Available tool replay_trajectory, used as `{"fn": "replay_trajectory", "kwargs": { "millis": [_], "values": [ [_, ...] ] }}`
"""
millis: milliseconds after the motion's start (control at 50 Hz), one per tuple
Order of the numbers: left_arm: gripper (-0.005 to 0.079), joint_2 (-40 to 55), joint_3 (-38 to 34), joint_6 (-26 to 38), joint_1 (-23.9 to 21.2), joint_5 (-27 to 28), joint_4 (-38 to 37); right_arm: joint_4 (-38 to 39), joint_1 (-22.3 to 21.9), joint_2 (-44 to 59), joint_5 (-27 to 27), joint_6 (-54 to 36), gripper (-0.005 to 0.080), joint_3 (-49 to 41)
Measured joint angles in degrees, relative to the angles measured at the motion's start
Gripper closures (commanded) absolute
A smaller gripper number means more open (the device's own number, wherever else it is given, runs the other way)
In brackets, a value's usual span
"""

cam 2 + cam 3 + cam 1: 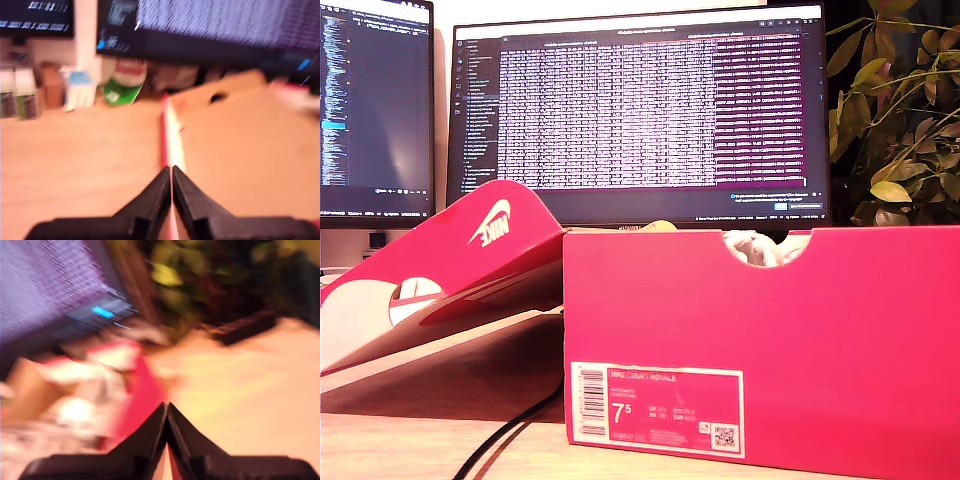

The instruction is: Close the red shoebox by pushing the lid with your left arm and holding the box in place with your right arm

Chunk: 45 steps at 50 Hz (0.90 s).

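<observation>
The red shoebox (pixel 760 330) fills the exterior view's right, its labelled end facing the camera and white paper (pixel 755 247) showing in the notch. Its lid (pixel 470 250) hangs open, tilted toward the exterior view's left. Neither gripper appears in the exterior view. In the blurred first wrist view, my first gripper (pixel 171 170) is shut, tips meeting in line with the lid's red edge (pixel 165 130); the brown inside of the lid (pixel 235 150) lies beside it. In the blurred second wrist view, my second gripper (pixel 166 406) is shut near the box's red wall (pixel 137 385).
Two monitors (pixel 640 110) (pixel 375 100) stand behind the box, with a leafy plant (pixel 900 110) at the exterior view's right. A black cable (pixel 510 435) crosses the wooden table (pixel 440 450). Small packs and bottles (pixel 122 85) line the desk's back. A dark object (pixel 245 326) lies near the plant.
</observation>
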Motion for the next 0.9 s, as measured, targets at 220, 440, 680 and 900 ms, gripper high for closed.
{"fn": "replay_trajectory", "kwargs": {
  "millis": [220,440,680,900],
  "values": [
    [0.0761,0.0,2.8,-4.02,0.0,0.5,-0.2,-0.24,0.0,0.0,-2.91,2.05,0.0764,2.4],
    [0.0761,1.66,10.38,-7.69,0.0,2.27,-0.46,-4.79,0.0,0.33,-3.58,2.16,0.0764,11.39],
    [0.0761,16.81,15.96,-9.22,0.0,6.56,-2.19,-8.61,0.0,9.84,-8.13,0.98,0.0764,17.57],
    [0.0761,32.79,26.91,-6.12,0.17,10.54,-3.56,-12.94,0.0,25.53,-10.73,-4.26,0.0764,26.01]
  ]
}}
